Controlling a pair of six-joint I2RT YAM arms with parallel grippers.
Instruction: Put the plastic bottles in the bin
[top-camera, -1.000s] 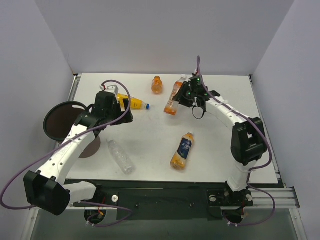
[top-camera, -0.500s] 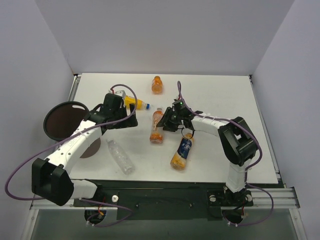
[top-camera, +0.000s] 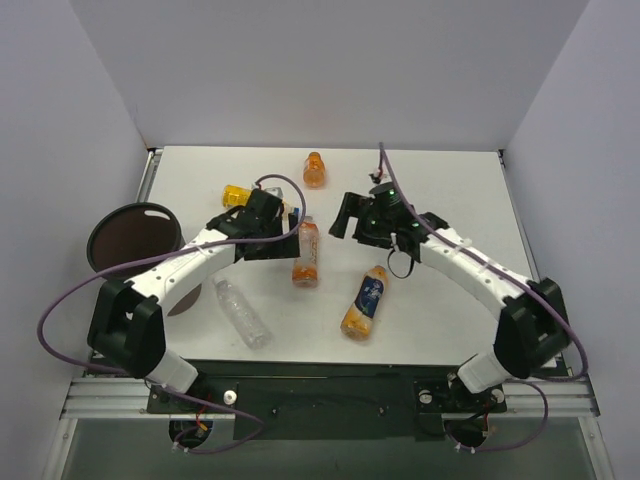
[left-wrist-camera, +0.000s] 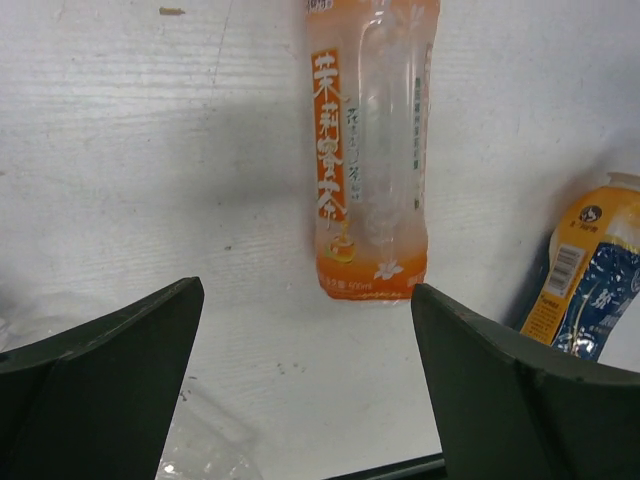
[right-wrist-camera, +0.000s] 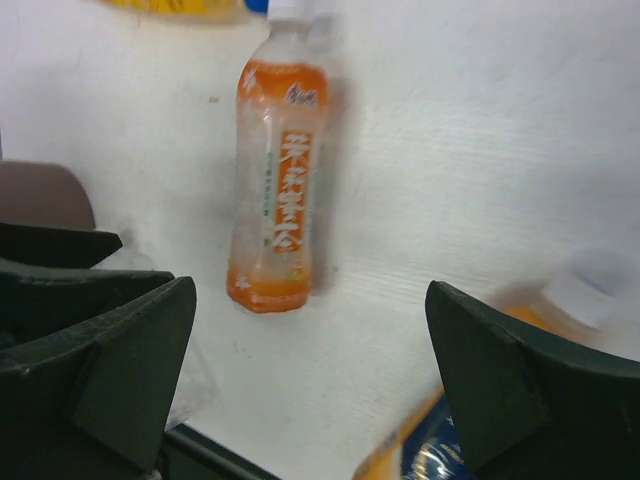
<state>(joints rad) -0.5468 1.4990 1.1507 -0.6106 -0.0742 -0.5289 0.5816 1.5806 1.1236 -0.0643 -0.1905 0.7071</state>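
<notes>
An orange bottle (top-camera: 305, 254) lies loose on the table, also seen in the left wrist view (left-wrist-camera: 370, 150) and the right wrist view (right-wrist-camera: 278, 215). My left gripper (top-camera: 268, 240) (left-wrist-camera: 307, 300) hovers open just left of it, nothing between its fingers. My right gripper (top-camera: 352, 222) (right-wrist-camera: 310, 300) stands open and empty to the bottle's right. A blue-labelled orange bottle (top-camera: 364, 301) lies in front. The clear bottle (top-camera: 242, 313) lies front left, a squat orange one (top-camera: 314, 169) at the back, and a yellow one (top-camera: 238, 194) is partly hidden behind my left arm. The brown bin (top-camera: 130, 240) sits at the left edge.
White walls close in the table on the left, back and right. The table's dark front edge (left-wrist-camera: 390, 468) runs well in front of my left gripper. My left arm stretches from the bin side across the left half of the table.
My right gripper carried the orange bottle from the back to mid-table, opened, let it go and pulled back to the right. My left arm swung right toward the bottle.
</notes>
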